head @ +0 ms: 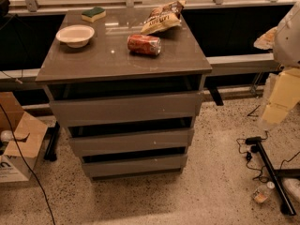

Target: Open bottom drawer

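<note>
The grey-brown cabinet [122, 60] stands in the middle of the camera view with three drawers. The bottom drawer [133, 165] is the lowest one, just above the floor, with a plain flat front and a dark gap above it. The middle drawer [131, 142] and the taller top drawer [124, 108] sit above it. My arm hangs in at the right edge, pale and close to the camera, and its gripper [277, 110] is to the right of the cabinet, well apart from the drawers and higher than the bottom one.
On the cabinet top are a white bowl [75, 35], a red can [144, 44] on its side, a chip bag [162, 18] and a sponge [93, 14]. A cardboard box [16, 142] stands on the floor at left. A black stand leg [272, 172], cables and a bottle [262, 192] lie at right.
</note>
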You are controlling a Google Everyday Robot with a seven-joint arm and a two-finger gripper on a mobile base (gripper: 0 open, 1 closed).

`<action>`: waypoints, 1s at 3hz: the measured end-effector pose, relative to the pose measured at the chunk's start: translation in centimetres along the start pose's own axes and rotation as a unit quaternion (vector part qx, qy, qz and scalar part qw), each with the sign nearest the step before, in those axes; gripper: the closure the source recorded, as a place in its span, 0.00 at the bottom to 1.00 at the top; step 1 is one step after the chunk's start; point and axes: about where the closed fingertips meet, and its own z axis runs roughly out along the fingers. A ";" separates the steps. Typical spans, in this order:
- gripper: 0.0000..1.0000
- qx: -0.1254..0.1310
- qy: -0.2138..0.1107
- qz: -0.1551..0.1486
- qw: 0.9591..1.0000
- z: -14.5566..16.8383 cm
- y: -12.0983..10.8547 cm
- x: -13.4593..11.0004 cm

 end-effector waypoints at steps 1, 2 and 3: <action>0.00 0.000 0.000 0.000 1.000 0.0 0.0 0.0; 0.00 -0.027 -0.028 0.003 0.999 2.8 0.5 -1.2; 0.00 -0.048 -0.071 -0.002 0.996 7.0 1.6 -3.7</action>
